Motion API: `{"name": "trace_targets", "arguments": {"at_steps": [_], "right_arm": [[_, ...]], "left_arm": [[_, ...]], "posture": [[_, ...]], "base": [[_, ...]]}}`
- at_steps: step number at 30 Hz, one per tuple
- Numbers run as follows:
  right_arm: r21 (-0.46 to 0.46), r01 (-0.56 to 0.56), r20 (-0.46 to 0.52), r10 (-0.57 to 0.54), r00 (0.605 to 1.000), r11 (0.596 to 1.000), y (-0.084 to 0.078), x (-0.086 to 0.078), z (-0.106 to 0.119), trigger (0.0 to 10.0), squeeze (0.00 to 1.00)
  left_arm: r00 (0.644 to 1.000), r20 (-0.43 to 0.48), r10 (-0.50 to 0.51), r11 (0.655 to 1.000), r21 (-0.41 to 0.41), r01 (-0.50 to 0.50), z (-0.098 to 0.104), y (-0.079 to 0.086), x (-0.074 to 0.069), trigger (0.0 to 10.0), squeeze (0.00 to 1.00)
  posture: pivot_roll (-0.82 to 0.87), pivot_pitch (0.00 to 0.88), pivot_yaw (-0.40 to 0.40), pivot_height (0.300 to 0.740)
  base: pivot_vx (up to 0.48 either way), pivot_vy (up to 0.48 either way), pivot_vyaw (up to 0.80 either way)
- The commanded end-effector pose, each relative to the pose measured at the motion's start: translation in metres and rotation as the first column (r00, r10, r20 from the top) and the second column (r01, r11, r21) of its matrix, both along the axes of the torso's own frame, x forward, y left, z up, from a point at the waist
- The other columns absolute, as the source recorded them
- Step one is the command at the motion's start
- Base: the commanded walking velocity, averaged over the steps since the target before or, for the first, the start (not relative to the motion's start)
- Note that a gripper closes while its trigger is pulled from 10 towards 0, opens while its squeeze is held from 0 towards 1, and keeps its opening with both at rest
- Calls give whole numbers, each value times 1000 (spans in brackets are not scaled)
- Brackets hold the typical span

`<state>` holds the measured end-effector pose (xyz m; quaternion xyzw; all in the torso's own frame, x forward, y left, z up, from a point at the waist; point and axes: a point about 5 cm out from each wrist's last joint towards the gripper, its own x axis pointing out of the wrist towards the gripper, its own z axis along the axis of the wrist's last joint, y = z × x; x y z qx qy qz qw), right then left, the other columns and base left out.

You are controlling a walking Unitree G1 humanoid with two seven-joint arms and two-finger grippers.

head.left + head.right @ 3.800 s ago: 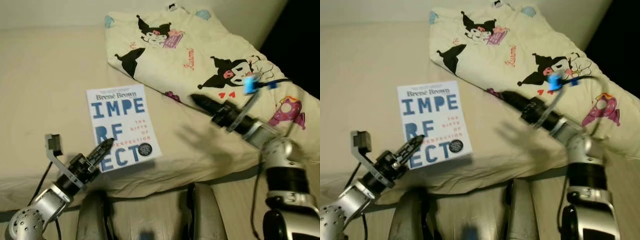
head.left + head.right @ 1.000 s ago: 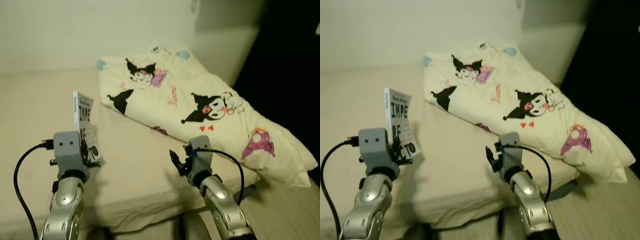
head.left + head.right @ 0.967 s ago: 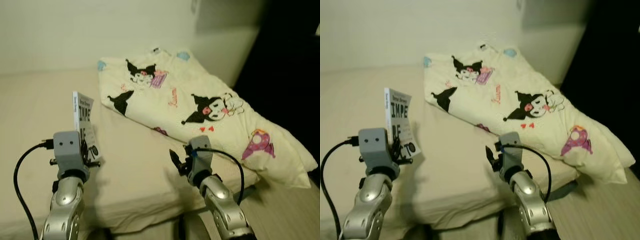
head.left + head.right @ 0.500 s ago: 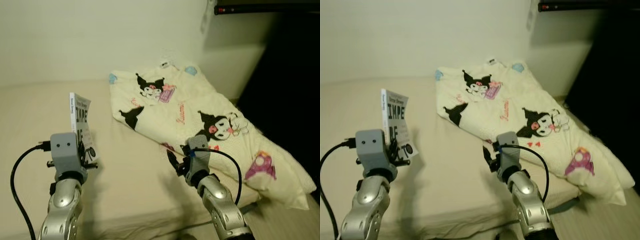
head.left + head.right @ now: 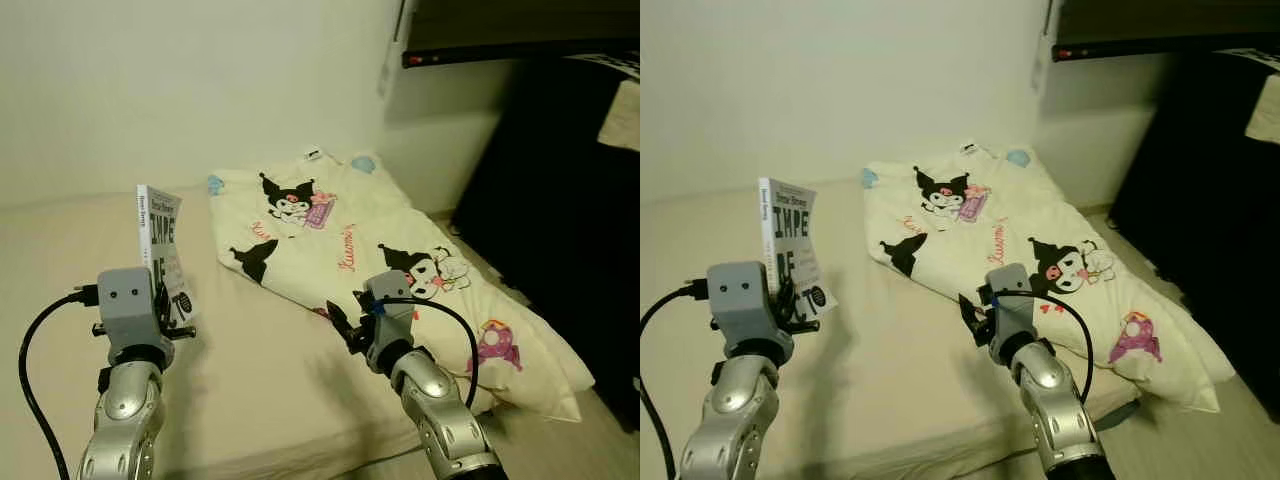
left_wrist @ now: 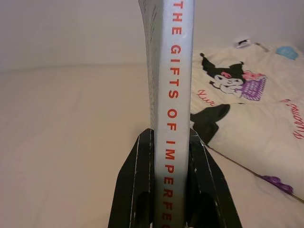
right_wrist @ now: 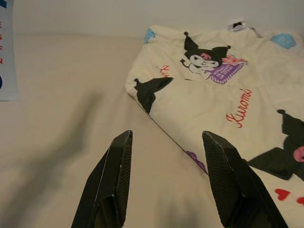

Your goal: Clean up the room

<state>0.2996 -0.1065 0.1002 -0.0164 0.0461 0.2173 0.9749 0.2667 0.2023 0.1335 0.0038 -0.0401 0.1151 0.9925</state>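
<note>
Beige bed (image 5: 270, 390): left pincer (image 6: 171, 190) clamps upright book (image 5: 163, 245); right pincer (image 7: 173, 185) splayed, empty, near cartoon-print blanket (image 5: 400, 260).

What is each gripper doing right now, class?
Left gripper: shut on the book, held upright above the bed.
Right gripper: open, holding nothing.

Warm, yellowish indoor light, fairly dim overall, and the head views are soft and grainy. The wall (image 5: 200, 90) takes the most light, bright and even. On the right the frame drops into near black around the dark furniture (image 5: 560, 220), detail lost there. Each arm throws a soft grey shadow across the bed (image 5: 890, 390). The left wrist view is sharp on the book (image 6: 173, 109) spine, no glare. In the right wrist view the blanket (image 7: 223, 95) print reads clearly, while the near fingers (image 7: 114, 185) are slightly soft.
</note>
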Motion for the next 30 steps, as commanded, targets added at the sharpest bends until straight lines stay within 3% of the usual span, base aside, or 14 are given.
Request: {"name": "trace_targets", "arguments": {"at_steps": [1,5,14,19,21,26,30], "right_arm": [[-2,-8,-21,8,1000,1000,2,-2,-6,10000,0],[1,-23,-35,23,999,1000,4,-3,-9,10000,0],[-88,-23,-81,16,997,996,5,-8,-30,10000,0],[-88,48,-89,-56,994,995,-8,-12,-36,10000,0],[-95,57,-87,-65,994,994,-10,-13,-37,10000,0],[-112,57,-77,-66,995,992,-12,-13,-37,10000,0],[-118,61,-66,-69,995,991,-14,-12,-37,10000,0]], "left_arm": [[1000,20,-1,1000,9,1,2,-1,-2,10000,0],[1000,9,-1,1000,11,1,-1,-1,-3,10000,0],[997,-69,-42,999,-2,42,-22,-8,-12,10000,0],[969,-199,-144,990,-33,140,-53,-17,-24,10000,0],[965,-228,-132,991,-35,127,-60,-15,-25,10000,0],[966,-234,-115,993,-22,112,-63,-14,-25,10000,0],[974,-204,-94,994,-79,79,-61,-16,-22,10000,0]], "posture": [[-50,95,-46,740],[-50,95,-49,740],[-58,94,-45,740],[-64,87,-35,740],[-69,87,-31,740],[-78,89,-29,740],[-86,82,-61,740]], "base": [[0,0,0],[0,0,0],[0,0,0],[0,0,0],[0,0,0],[0,0,0],[0,0,0]]}}
